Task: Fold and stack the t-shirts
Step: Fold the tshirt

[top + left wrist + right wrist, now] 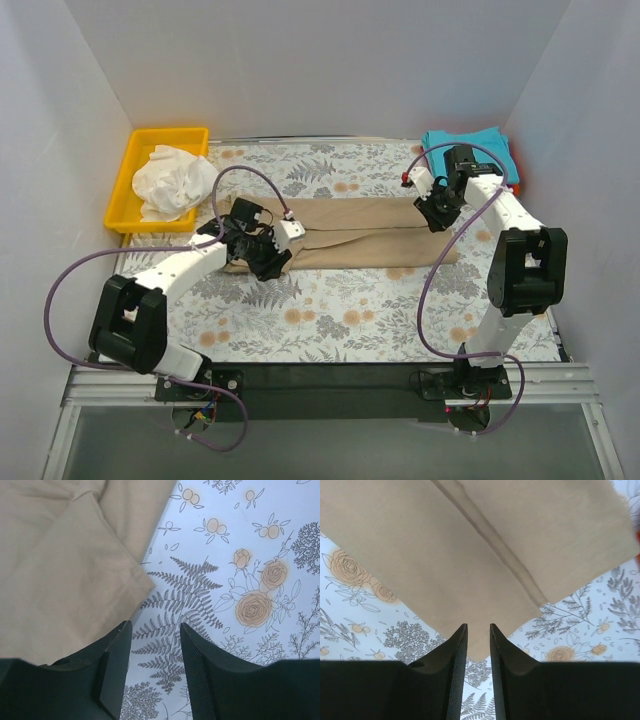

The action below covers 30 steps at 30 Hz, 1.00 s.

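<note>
The tan-khaki t-shirt (360,235) lies folded into a long strip across the middle of the printed cloth. My left gripper (268,262) is open at the strip's left end; in the left wrist view (155,625) its jaws stand over bare printed cloth, just right of the tan corner (60,570). My right gripper (437,215) is at the strip's right end. Its jaws (478,626) stand a narrow gap apart, with a tan corner (470,555) between them. A white t-shirt (172,180) lies crumpled in the yellow bin. A teal t-shirt (480,145) lies folded at the back right.
The yellow bin (165,133) stands at the back left. The fern-and-flower cloth (330,310) covers the table. A sliver of red (515,187) shows under the teal shirt's near edge. White walls close in the left, back and right sides.
</note>
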{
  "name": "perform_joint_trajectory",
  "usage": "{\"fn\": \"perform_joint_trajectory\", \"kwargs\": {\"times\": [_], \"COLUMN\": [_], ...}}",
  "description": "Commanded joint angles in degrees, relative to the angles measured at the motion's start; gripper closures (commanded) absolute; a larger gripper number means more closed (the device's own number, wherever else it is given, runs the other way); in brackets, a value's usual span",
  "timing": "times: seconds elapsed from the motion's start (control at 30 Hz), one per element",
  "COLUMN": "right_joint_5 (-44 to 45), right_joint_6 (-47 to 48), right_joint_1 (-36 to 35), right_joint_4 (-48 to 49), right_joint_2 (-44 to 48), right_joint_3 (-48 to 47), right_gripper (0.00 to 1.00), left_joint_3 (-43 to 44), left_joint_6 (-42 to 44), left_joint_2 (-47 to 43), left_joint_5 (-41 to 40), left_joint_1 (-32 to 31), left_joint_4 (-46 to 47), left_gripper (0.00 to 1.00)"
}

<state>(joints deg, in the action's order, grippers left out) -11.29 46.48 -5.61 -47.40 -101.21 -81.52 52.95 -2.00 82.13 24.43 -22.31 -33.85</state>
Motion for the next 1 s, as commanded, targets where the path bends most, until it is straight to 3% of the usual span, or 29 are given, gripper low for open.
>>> {"fn": "perform_joint_trajectory", "kwargs": {"times": [0.0, 0.43, 0.53, 0.67, 0.7, 0.97], "right_joint_5": [-1.90, -0.66, -0.66, -0.58, -0.49, -0.75], "right_joint_6": [-1.74, -0.95, -0.95, -0.78, -0.69, 0.01], "right_joint_1": [0.24, 0.51, 0.51, 0.60, 0.51, 1.12], "right_joint_4": [-1.91, -1.82, -1.82, -1.82, -1.73, -1.73], "right_joint_2": [0.92, 1.19, 1.01, 1.19, 1.19, 1.54], "right_joint_3": [1.18, 2.68, 2.59, 2.68, 2.76, 3.47], "right_gripper": [0.73, 0.75, 0.75, 0.75, 0.75, 0.76], "left_joint_3": [0.22, 0.31, 0.75, 1.72, 1.98, 7.69], "left_joint_6": [-3.18, -7.49, -8.11, -9.16, -9.77, -9.96], "left_joint_2": [1.44, 9.36, 10.77, 11.30, 11.13, 6.56], "left_joint_5": [-4.65, -8.78, -9.39, -11.32, -11.76, -11.07], "left_joint_1": [-3.09, -5.82, -5.82, -5.82, -5.82, -5.64], "left_joint_4": [4.84, 8.80, 9.59, 9.67, 9.50, 4.06], "left_gripper": [0.59, 0.66, 0.70, 0.90, 1.00, 1.00]}}
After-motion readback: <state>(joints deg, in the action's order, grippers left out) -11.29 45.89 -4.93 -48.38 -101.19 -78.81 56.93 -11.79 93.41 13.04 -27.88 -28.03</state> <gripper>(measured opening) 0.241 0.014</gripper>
